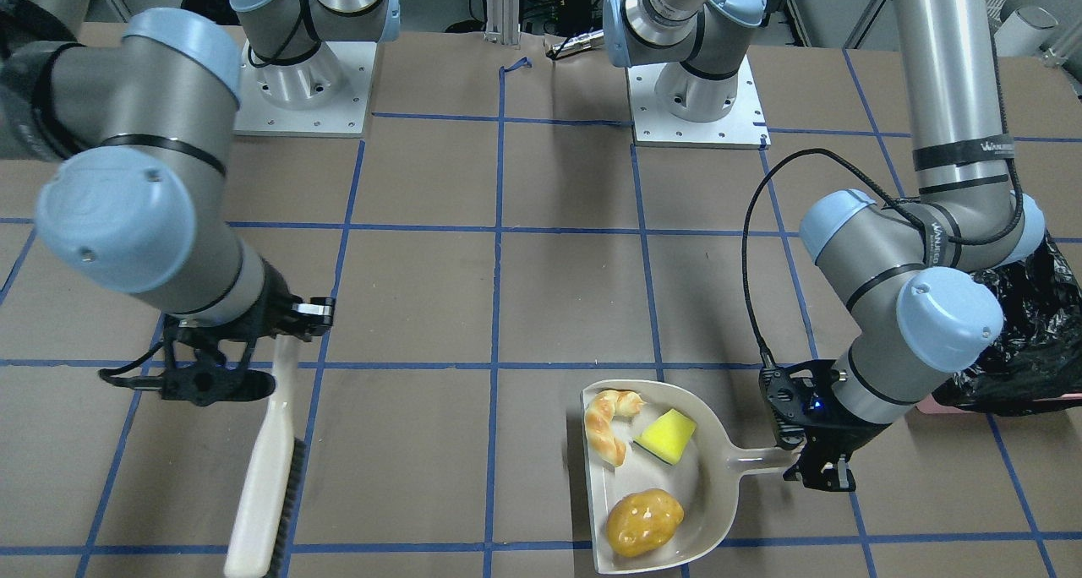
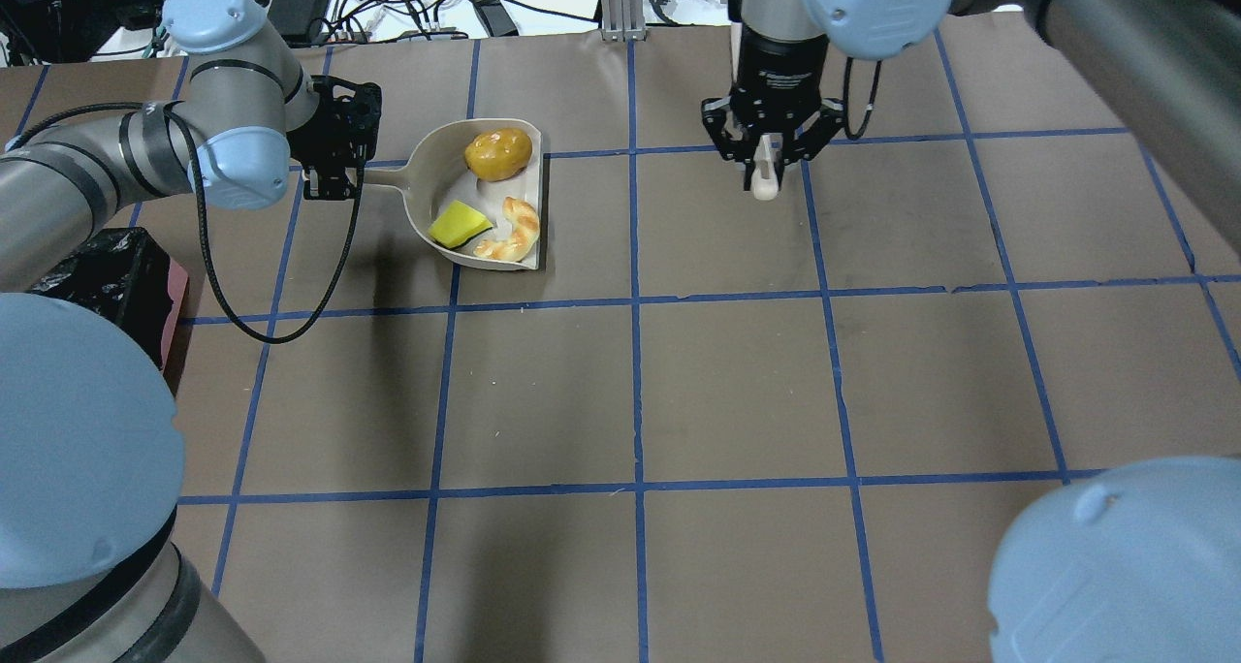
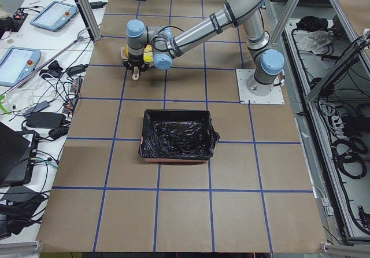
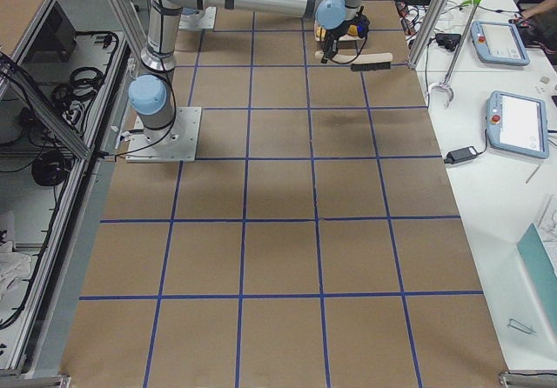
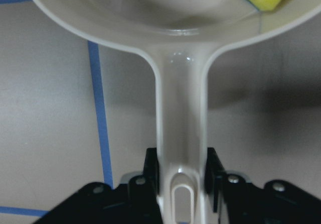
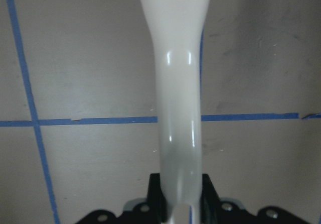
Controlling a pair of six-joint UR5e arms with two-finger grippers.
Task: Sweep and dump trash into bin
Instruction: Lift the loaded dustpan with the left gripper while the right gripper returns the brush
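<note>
The off-white dustpan (image 1: 676, 485) is held level just above the table and holds all three pieces of trash: the croissant (image 1: 609, 430), the yellow sponge (image 1: 666, 436) and the potato lump (image 1: 644, 523). My left gripper (image 1: 811, 460) is shut on the dustpan's handle (image 5: 180, 123). My right gripper (image 1: 283, 333) is shut on the handle (image 6: 178, 108) of an off-white brush (image 1: 266, 477), a few tiles to the side of the dustpan. The bin (image 3: 178, 133), pink with a black bag, stands on my left (image 2: 107, 266), about a tile away from the dustpan.
The table is brown with a blue tape grid (image 2: 635, 299). The two arm bases (image 1: 697, 96) stand at the robot's edge. Cables and tablets lie beyond the far edge (image 3: 34, 61).
</note>
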